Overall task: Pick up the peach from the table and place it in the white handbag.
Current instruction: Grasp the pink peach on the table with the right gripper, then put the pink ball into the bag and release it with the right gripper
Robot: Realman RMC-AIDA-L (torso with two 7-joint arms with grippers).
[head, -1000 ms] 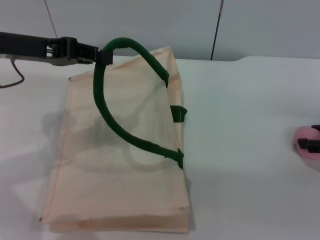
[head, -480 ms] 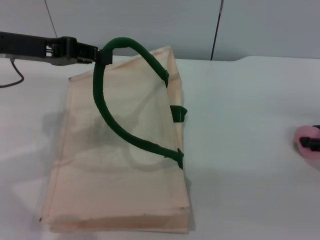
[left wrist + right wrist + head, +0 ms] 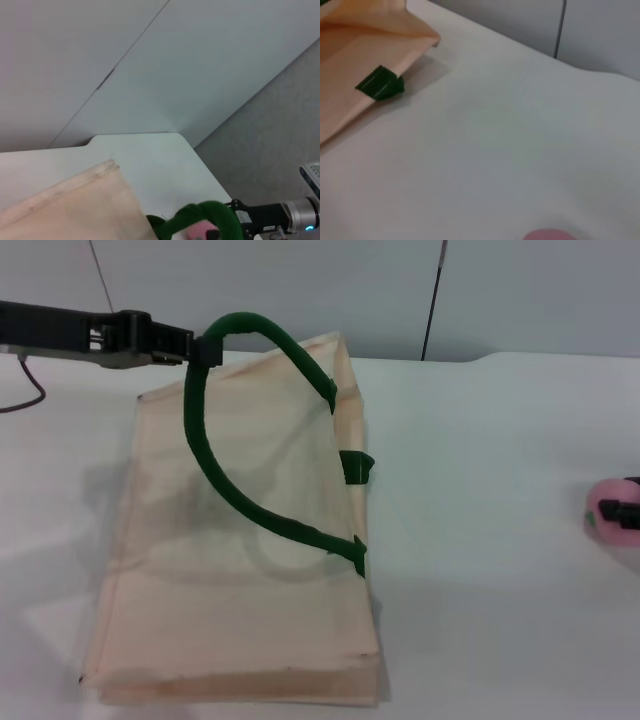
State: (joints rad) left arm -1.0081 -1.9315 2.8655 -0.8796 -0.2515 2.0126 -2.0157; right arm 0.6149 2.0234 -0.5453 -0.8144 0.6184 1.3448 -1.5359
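The white handbag lies flat on the table, its mouth facing right. My left gripper reaches in from the left and is shut on the upper green handle, holding it raised in an arch. The peach is a small pink ball at the far right edge, with my right gripper shut on it; only the dark fingertips show. In the left wrist view the handle crosses in front of the peach. The right wrist view shows the peach at the frame's edge and the handbag farther off.
The white table stretches between the bag's mouth and the peach. A second green handle end pokes out at the bag's mouth. A dark cable lies at the far left, and a grey wall stands behind the table.
The peach and my right gripper have shifted slightly upward in the head view. The left gripper and the handle have hardly moved.
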